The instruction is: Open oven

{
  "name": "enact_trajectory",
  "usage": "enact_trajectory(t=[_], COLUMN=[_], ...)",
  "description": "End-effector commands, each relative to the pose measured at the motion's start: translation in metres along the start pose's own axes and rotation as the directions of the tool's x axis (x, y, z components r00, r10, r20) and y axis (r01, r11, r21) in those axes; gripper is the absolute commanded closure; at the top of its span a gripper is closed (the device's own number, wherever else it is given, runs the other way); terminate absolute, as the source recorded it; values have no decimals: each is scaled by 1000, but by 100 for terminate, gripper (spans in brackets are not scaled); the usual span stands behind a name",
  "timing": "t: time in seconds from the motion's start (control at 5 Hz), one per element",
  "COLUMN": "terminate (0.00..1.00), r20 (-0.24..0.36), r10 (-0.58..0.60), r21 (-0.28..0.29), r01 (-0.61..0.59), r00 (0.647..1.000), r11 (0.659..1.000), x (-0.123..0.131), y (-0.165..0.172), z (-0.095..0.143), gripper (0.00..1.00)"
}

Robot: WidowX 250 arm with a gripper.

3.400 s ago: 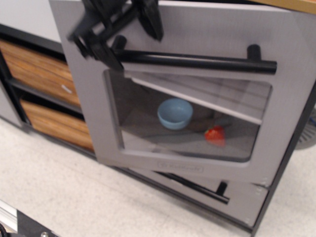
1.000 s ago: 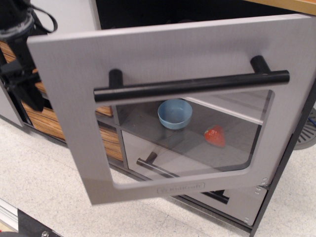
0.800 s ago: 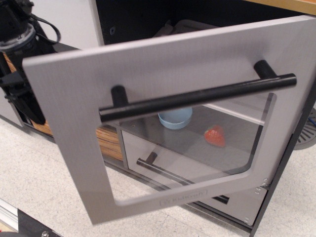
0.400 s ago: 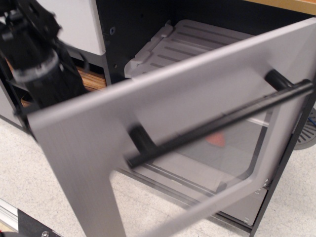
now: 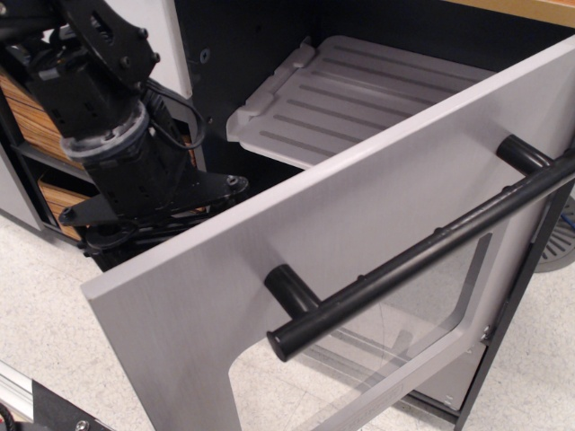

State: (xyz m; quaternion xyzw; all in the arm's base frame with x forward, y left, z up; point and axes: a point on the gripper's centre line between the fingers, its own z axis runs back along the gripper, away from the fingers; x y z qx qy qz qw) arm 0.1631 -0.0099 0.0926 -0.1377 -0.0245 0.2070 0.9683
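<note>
The grey oven door [image 5: 269,278] stands swung far open toward the camera, hinged on the right. Its long black bar handle [image 5: 422,256] runs diagonally across the front, above the clear window [image 5: 413,305]. The dark interior [image 5: 260,45] is exposed, with the grey rack [image 5: 359,90] inside. My black gripper [image 5: 202,206] is at the left, just behind the door's free edge and in front of the oven opening. Its fingers [image 5: 216,186] are apart and hold nothing; the lower tip is partly hidden by the door.
Wood-grain drawers [image 5: 27,126] sit behind my arm at the left. Speckled white floor [image 5: 54,332] lies below. A metal rail [image 5: 18,400] crosses the bottom left corner. A wooden countertop edge [image 5: 539,7] is at the top right.
The oven door has swung from nearly shut to wide open toward the camera. My gripper left the handle, went round the door's left edge, and now sits behind it.
</note>
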Motion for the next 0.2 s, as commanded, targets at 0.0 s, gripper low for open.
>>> enact_trajectory(t=[0.0], terminate=[100], r20=[24], r10=[-8], r21=[-26], r01=[9], r00=[1000], r11=[1000], x=[7], y=[4], z=[15], gripper=[0])
